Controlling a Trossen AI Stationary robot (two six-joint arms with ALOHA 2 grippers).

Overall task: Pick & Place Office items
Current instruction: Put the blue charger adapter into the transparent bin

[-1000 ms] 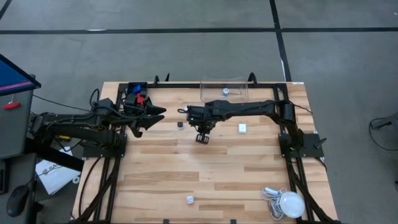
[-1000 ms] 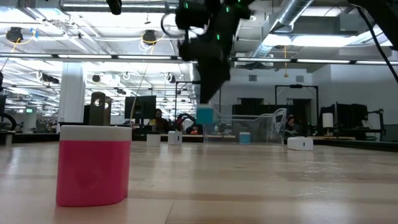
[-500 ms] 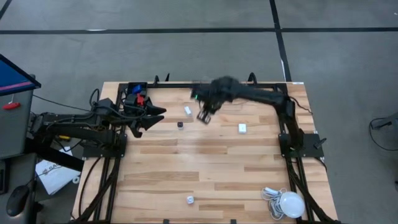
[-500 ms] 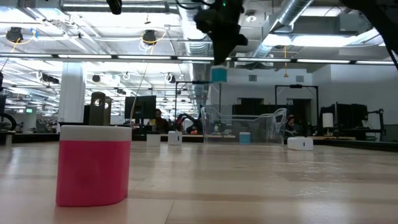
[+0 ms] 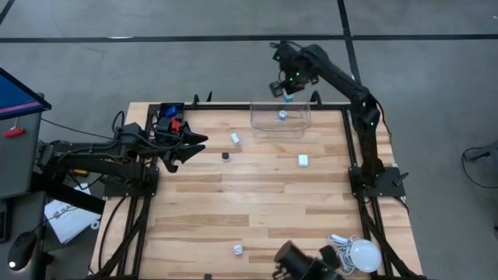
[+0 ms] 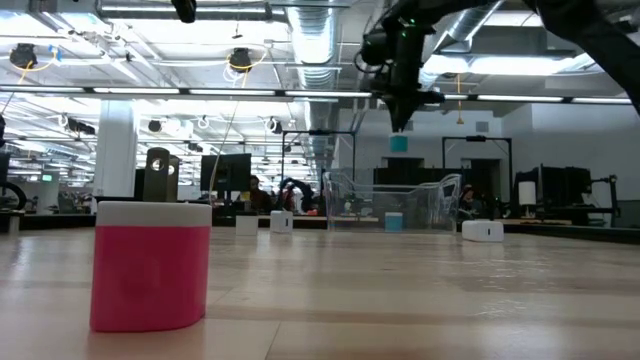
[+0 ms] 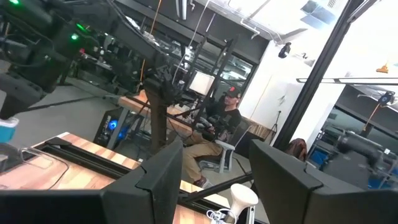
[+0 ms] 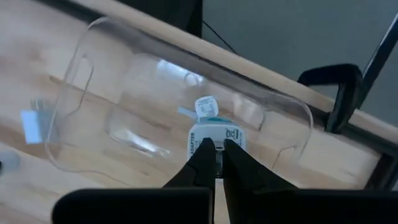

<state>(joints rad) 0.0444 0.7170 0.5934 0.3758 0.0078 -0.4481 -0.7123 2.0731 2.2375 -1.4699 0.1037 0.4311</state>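
My right gripper (image 5: 286, 90) hangs over the clear plastic container (image 5: 280, 117) at the table's far edge, shut on a small white-and-teal block (image 8: 215, 134). In the low view the block (image 6: 399, 143) shows teal below the fingers. Another small white-and-teal piece (image 8: 205, 106) lies on the container's floor. Loose office items rest on the wood: a white block (image 5: 235, 138), a black piece (image 5: 226, 155), a white block (image 5: 303, 160) and a small white piece (image 5: 237, 249). My left gripper (image 5: 198, 144) waits open at the table's left, holding nothing. My right gripper pinches the white-and-teal block's upper end (image 8: 214, 140) between its two fingertips (image 8: 200, 160). The fingers come from above, pointing steeply down. The block hangs below them, lifted clear of the table and above the container's opening.
A black bin (image 5: 170, 117) with red and blue pieces sits at the far left corner. A white round bulb with coiled cable (image 5: 362, 255) lies at the near right. A dark shape (image 5: 303, 266) shows at the near edge. A pink cylinder with a white top (image 6: 150, 265) stands close in the low view.
My right gripper has swung from the table's middle toward the far edge and to the right, rising and rolling as it went, and has carried the teal block to a place over the clear container. A dark shape has come into view at the near edge.
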